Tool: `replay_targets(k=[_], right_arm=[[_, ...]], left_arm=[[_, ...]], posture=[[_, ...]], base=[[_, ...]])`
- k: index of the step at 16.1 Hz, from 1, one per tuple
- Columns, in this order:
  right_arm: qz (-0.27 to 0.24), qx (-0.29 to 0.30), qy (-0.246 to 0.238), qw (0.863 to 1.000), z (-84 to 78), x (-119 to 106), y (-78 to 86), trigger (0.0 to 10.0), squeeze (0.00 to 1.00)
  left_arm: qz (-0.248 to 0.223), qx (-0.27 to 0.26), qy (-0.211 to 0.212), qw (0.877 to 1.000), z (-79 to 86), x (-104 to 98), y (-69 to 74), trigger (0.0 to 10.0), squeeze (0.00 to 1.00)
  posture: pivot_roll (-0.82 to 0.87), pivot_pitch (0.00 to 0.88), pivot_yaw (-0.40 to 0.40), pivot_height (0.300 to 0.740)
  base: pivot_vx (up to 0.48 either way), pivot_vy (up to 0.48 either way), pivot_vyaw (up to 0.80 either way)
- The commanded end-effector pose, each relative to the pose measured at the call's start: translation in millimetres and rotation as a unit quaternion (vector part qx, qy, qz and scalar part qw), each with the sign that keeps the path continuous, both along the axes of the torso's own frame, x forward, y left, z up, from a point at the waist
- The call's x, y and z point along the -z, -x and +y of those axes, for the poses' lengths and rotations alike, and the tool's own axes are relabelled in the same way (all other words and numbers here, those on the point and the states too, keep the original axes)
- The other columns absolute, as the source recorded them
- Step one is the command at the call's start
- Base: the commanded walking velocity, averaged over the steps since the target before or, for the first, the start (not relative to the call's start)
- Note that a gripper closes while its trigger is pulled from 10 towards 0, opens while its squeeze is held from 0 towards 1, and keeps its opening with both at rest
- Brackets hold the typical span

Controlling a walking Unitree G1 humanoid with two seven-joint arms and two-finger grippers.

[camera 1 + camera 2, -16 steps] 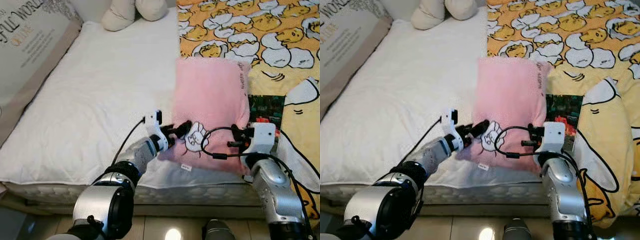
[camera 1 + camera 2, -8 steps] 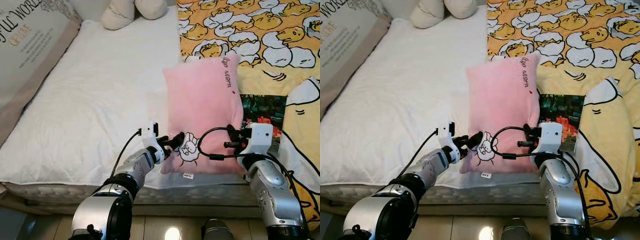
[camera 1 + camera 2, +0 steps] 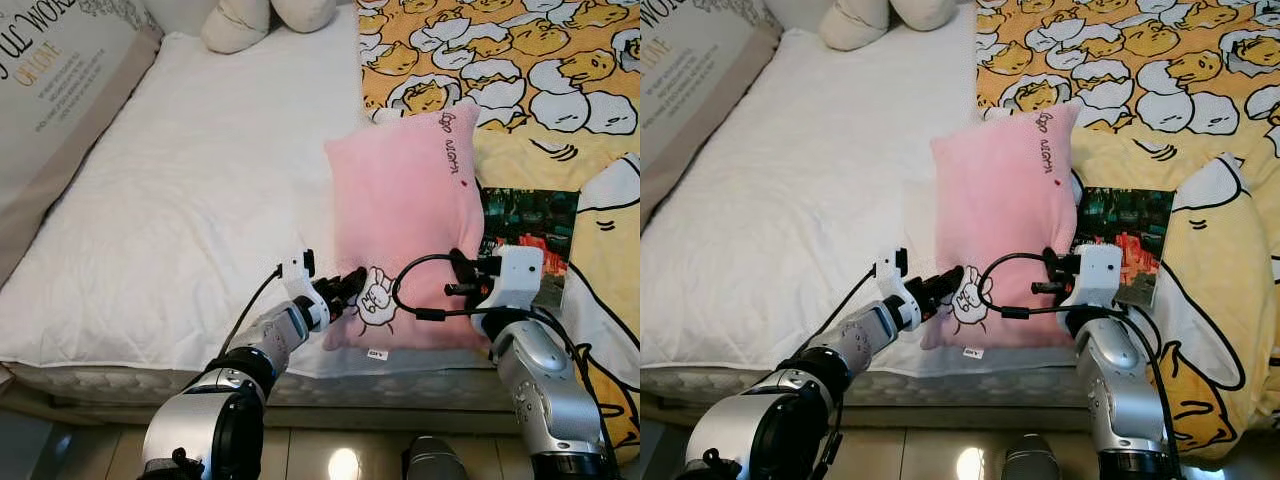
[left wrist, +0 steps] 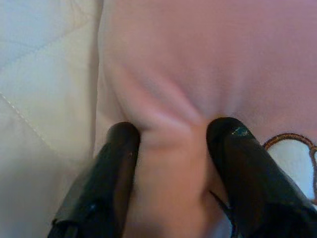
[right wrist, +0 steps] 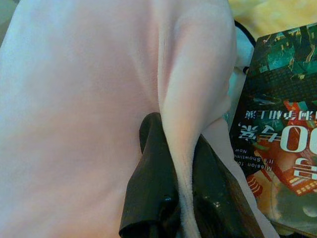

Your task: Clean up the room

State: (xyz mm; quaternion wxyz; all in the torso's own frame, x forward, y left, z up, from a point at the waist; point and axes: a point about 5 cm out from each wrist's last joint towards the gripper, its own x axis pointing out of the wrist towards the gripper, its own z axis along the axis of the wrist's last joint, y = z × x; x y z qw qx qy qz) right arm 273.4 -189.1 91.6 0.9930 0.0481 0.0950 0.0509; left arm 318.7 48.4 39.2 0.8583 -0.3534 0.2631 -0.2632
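Floor tiles (image 3: pixel 330 455) showed at the foot of the bed, nearest me. Mattress edge (image 3: pixel 100 385) above that, then the white quilt (image 3: pixel 190 200) spread over the left half of the bed.

Left gripper (image 3: pixel 347 290) had its two fingers (image 4: pixel 116 163) closed on a fold at the pillow's (image 3: pixel 405 230) near left corner, fabric bunched between them. Right gripper (image 3: pixel 462 275) was clamped on the pillow's right edge, fingers (image 5: pixel 148 173) tight on a ridge of pink cloth. One pink pillow, lying on the bed between the quilt and the duck blanket (image 3: pixel 500 60), cartoon patch (image 3: pixel 376 295) at its near corner.

A book (image 3: pixel 525 225) lay just beside the pillow on the right, touching it, on the yellow blanket.

Farther back: one printed cushion (image 3: pixel 50 90) along the left side, one cream plush toy (image 3: pixel 265 20) at the head.

Against a second ago: the pillow still lay on the bed and its top had swung left; both grippers kept their grip.

Count: two grippers, one pillow, one book, one cushion, one plush.
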Motion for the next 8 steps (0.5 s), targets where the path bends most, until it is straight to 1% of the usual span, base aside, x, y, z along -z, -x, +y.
replay_targets(k=[1, 3, 5, 7, 8], right_arm=[[0.036, -0.010, -0.009, 0.999, 7.7, 14.1, 5.6, 0.0, 0.00], [0.035, -0.008, -0.016, 0.999, 9.4, 13.9, 4.1, 0.0, 0.00], [0.015, -0.012, -0.041, 0.999, 15.6, 4.6, -6.4, 0.0, 0.00], [-0.024, -0.050, -0.046, 0.997, 33.4, -14.3, -26.2, 0.0, 0.00], [-0.032, -0.057, -0.048, 0.997, 37.2, -18.6, -31.0, 0.0, 0.00]], left_arm=[[0.039, 0.015, 0.037, 0.998, -26.6, 7.9, 15.6, 0.0, 0.00], [0.033, 0.006, 0.055, 0.998, -25.6, 2.1, 10.6, 0.0, 0.00], [-0.003, -0.015, 0.062, 0.998, -15.8, -13.6, -4.7, 0.0, 0.00], [-0.069, -0.034, 0.059, 0.995, 1.9, -41.8, -26.9, 0.0, 0.00], [-0.083, -0.040, 0.060, 0.994, 6.2, -48.7, -31.6, 0.0, 0.00]], posture=[[-0.32, 0.139, 0.244, 0.740], [-0.32, 0.136, 0.245, 0.740], [-0.30, 0.113, 0.249, 0.740], [-0.29, 0.078, 0.244, 0.740], [-0.28, 0.072, 0.242, 0.740]], base=[[0.000, 0.000, 0.00], [0.000, 0.000, 0.00], [0.000, 0.000, 0.00], [0.000, 0.000, 0.00], [0.000, 0.000, 0.00]])
